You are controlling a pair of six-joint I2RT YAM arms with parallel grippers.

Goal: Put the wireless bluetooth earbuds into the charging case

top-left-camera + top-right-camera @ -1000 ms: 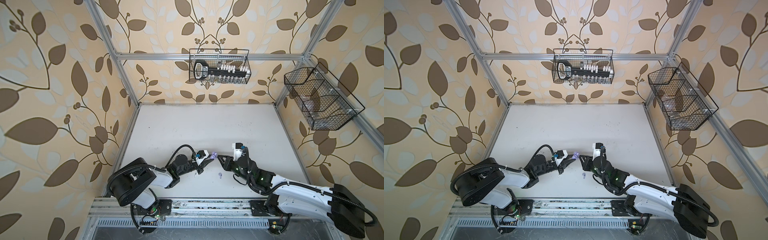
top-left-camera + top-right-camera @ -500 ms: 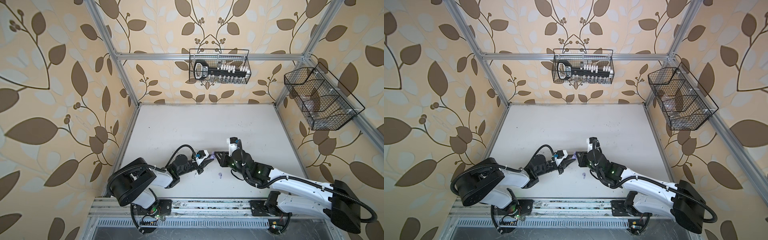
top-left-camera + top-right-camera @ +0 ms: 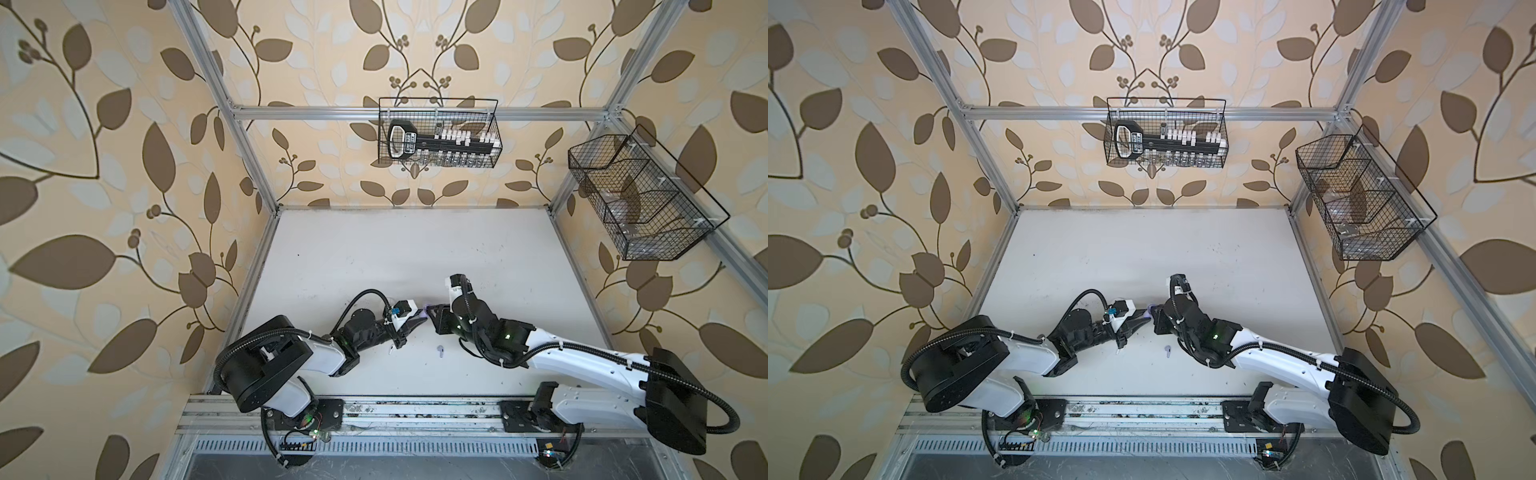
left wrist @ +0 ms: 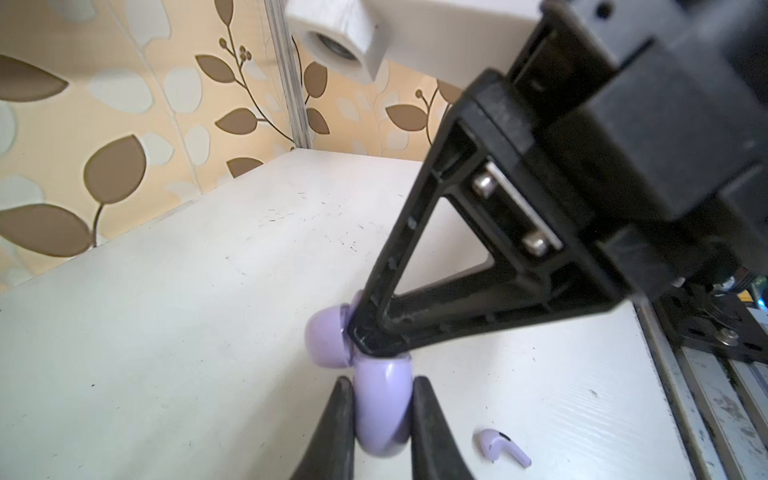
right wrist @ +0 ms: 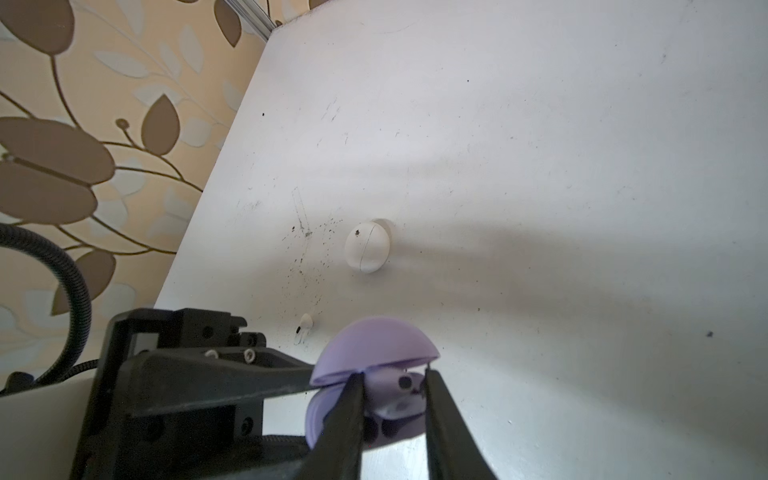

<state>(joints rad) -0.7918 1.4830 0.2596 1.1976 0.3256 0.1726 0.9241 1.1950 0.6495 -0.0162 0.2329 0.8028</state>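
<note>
Left gripper is clamped narrow on the lower half of an open purple case. The right gripper pinches a purple earbud at the mouth of that case, just under its raised lid; how deep it sits cannot be told. A second purple earbud lies on the white table near the case. A white earbud and a closed white case lie apart beyond.

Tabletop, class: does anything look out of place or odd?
Two earbuds lie loose on the table, outside their cases: a lavender earbud near the open lavender case, and a white earbud near the white case, which looks shut. The right tool grips a second lavender earbud.
</note>
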